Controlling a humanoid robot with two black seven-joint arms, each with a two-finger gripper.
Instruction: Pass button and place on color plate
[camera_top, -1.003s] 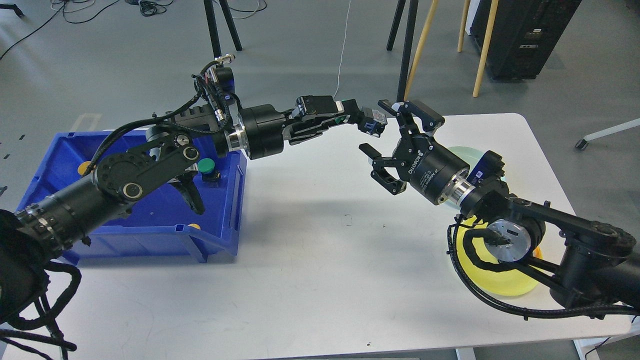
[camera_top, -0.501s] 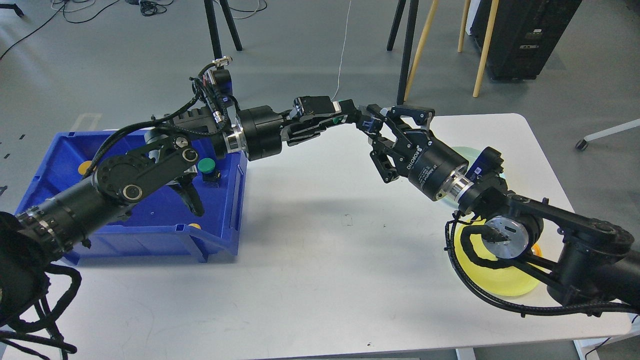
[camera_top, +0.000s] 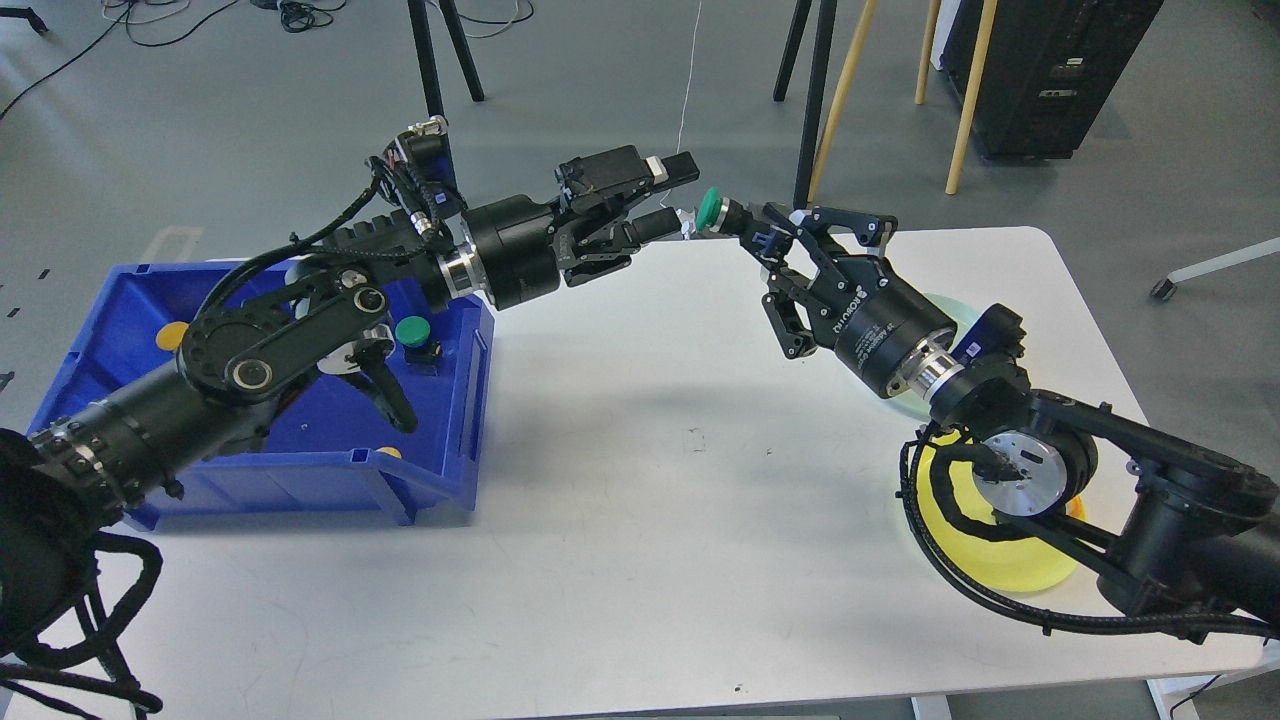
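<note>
A button with a green cap (camera_top: 712, 208) and a black body is held in the air over the far edge of the white table (camera_top: 640, 520). My right gripper (camera_top: 764, 236) is shut on its body, with the cap pointing left. My left gripper (camera_top: 678, 196) is open just left of the cap, and its fingers are clear of it. A pale green plate (camera_top: 930, 302) lies at the right, mostly hidden behind my right arm. A yellow plate (camera_top: 1010, 565) lies nearer, under my right elbow, with an orange edge (camera_top: 1076, 506) beside it.
A blue bin (camera_top: 300, 465) stands at the left of the table. It holds another green button (camera_top: 412, 331) and yellow ones (camera_top: 170, 334), partly covered by my left arm. Stand legs and wooden poles rise behind the table.
My right gripper has closed on the button. My left gripper has let go of it, opened and drawn back to the left. The green cap now shows between the two grippers.
</note>
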